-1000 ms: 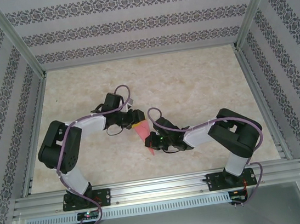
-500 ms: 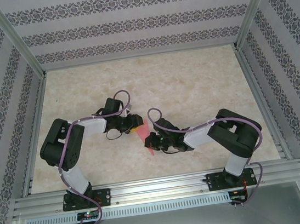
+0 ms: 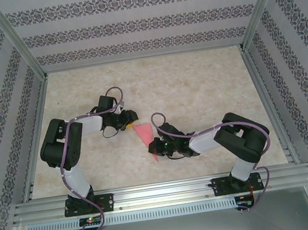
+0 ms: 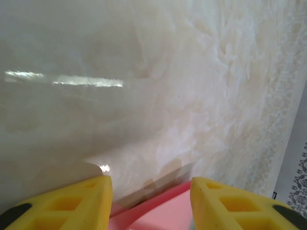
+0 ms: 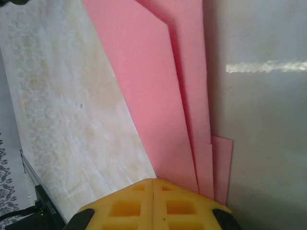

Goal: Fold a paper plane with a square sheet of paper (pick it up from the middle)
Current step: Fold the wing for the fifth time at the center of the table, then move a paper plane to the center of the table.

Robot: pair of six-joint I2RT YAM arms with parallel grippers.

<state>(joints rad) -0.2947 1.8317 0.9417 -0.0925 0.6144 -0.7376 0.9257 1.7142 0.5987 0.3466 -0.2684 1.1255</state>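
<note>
The paper plane (image 3: 144, 134) is pink-red paper folded into a narrow dart with layered creases, lying flat on the marble table (image 3: 196, 87) between the two arms. My right gripper (image 3: 157, 147) is shut, its yellow tips (image 5: 153, 184) resting on the near end of the folded paper (image 5: 158, 96). My left gripper (image 3: 130, 120) is at the dart's wide far end with its jaws apart. In the left wrist view the pink edge (image 4: 158, 213) lies low between the two yellow fingers (image 4: 72, 201), touching neither as far as I can tell.
Patterned walls and aluminium posts (image 3: 24, 52) enclose the table on three sides. A metal rail (image 3: 164, 192) carrying both arm bases runs along the near edge. Open marble surface stretches behind the arms.
My left gripper has drawn back to the left off the paper, uncovering the dart's wide end. The right gripper stays shut on the paper's near end.
</note>
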